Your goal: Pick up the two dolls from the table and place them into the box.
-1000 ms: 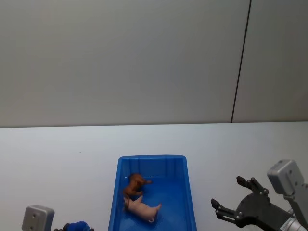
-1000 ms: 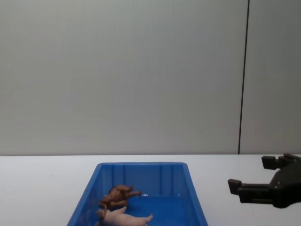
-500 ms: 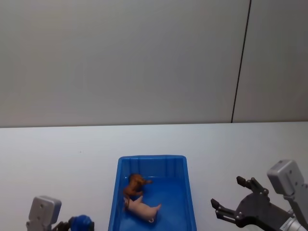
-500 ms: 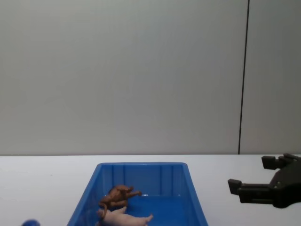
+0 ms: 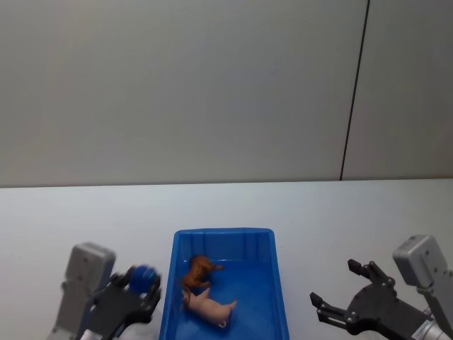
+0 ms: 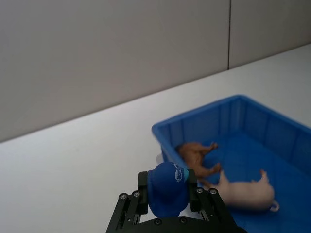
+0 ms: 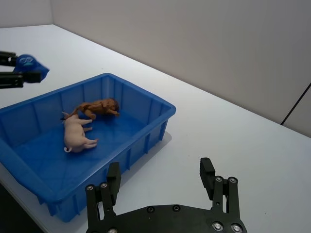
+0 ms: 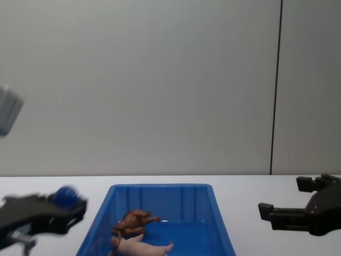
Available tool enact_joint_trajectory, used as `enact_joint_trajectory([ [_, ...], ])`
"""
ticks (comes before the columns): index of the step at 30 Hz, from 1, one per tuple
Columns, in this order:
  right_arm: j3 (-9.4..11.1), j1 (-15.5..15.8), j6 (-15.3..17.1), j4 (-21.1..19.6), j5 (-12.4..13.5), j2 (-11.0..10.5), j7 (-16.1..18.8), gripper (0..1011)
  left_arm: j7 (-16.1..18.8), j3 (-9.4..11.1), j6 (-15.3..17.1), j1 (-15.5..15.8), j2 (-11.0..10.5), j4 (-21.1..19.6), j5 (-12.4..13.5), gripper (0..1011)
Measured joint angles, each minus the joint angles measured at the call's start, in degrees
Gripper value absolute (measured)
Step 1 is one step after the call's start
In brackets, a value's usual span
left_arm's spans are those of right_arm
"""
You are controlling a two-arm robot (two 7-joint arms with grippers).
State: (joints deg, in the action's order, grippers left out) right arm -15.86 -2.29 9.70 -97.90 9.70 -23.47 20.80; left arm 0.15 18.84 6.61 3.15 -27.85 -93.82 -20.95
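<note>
Both dolls lie inside the blue box [image 5: 223, 232] on the white table [image 5: 85, 219]: the brown lion [image 5: 199, 270] toward the far end and the pink pig [image 5: 211, 309] on its side just nearer. The left wrist view shows the lion [image 6: 197, 154] and the pig [image 6: 243, 191] in the box [image 6: 194, 112]. My left gripper [image 5: 145, 285] hangs just left of the box's left wall, shut on a dark blue round object [image 5: 145, 278] that also shows between its fingers [image 6: 167, 189]. My right gripper [image 5: 333, 282] stands open to the right of the box, holding nothing.
A grey wall with a dark vertical seam [image 5: 354, 99] rises behind the table. Bare white tabletop lies to the left, right and behind the box.
My left gripper has risen from the lower left corner and moved right toward the box, carrying the dark blue round object. The right gripper and both dolls have stayed put.
</note>
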Motion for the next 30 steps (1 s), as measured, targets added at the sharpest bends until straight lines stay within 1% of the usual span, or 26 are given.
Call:
enact_joint_trajectory([
  [1,0.0,0.0,0.0,0.0,0.0,0.0,0.0,1001,-0.3,0.1,-0.1,0.4,0.3,0.0,0.4,456],
  [4,0.0,0.0,0.0,0.0,0.0,0.0,0.0,1001,-1.9,0.7,-0.5,2.7,2.3,0.1,2.6,430],
  [7,0.0,0.0,0.0,0.0,0.0,0.0,0.0,1001,-3.1,1.1,-0.8,3.9,3.4,0.5,3.9,414],
  [8,0.0,0.0,0.0,0.0,0.0,0.0,0.0,1001,-3.8,1.5,-1.1,4.9,4.3,0.7,4.7,414],
  [9,0.0,0.0,0.0,0.0,0.0,0.0,0.0,1001,-4.2,1.7,-1.2,5.3,4.7,1.0,5.1,405],
  [10,0.0,0.0,0.0,0.0,0.0,0.0,0.0,1001,-4.6,1.8,-1.3,5.7,5.1,1.2,5.5,413],
  [11,0.0,0.0,0.0,0.0,0.0,0.0,0.0,1001,-5.4,2.2,-1.5,6.6,6.0,1.5,6.2,433],
  [12,0.0,0.0,0.0,0.0,0.0,0.0,0.0,1001,-5.8,2.3,-1.6,6.8,6.3,1.7,6.5,446],
  [13,0.0,0.0,0.0,0.0,0.0,0.0,0.0,1001,-6.2,2.5,-1.7,7.3,6.8,2.0,6.8,473],
  [14,0.0,0.0,0.0,0.0,0.0,0.0,0.0,1001,-6.8,2.8,-1.9,8.0,7.5,2.3,7.3,533],
  [16,0.0,0.0,0.0,0.0,0.0,0.0,0.0,1001,-7.7,3.1,-2.2,8.6,8.2,2.7,7.8,566],
  [17,0.0,0.0,0.0,0.0,0.0,0.0,0.0,1001,-8.4,3.5,-2.5,9.2,8.9,3.2,8.2,640],
  [20,0.0,0.0,0.0,0.0,0.0,0.0,0.0,1001,-9.3,3.9,-3.0,9.9,9.8,3.7,8.6,703],
  [21,0.0,0.0,0.0,0.0,0.0,0.0,0.0,1001,-9.8,4.1,-3.2,10.2,10.2,4.0,8.7,761],
  [22,0.0,0.0,0.0,0.0,0.0,0.0,0.0,1001,-10.1,4.3,-3.4,10.4,10.4,4.2,8.8,780],
  [23,0.0,0.0,0.0,0.0,0.0,0.0,0.0,1001,-10.6,4.4,-3.7,10.6,10.8,4.4,8.8,835],
  [25,0.0,0.0,0.0,0.0,0.0,0.0,0.0,1001,-11.0,4.6,-3.9,10.8,11.1,4.6,8.8,849],
  [28,0.0,0.0,0.0,0.0,0.0,0.0,0.0,1001,-11.8,4.7,-4.5,11.0,11.4,4.9,8.7,953],
  [30,0.0,0.0,0.0,0.0,0.0,0.0,0.0,1001,-12.2,4.7,-5.1,11.0,11.5,4.9,8.3,998],
])
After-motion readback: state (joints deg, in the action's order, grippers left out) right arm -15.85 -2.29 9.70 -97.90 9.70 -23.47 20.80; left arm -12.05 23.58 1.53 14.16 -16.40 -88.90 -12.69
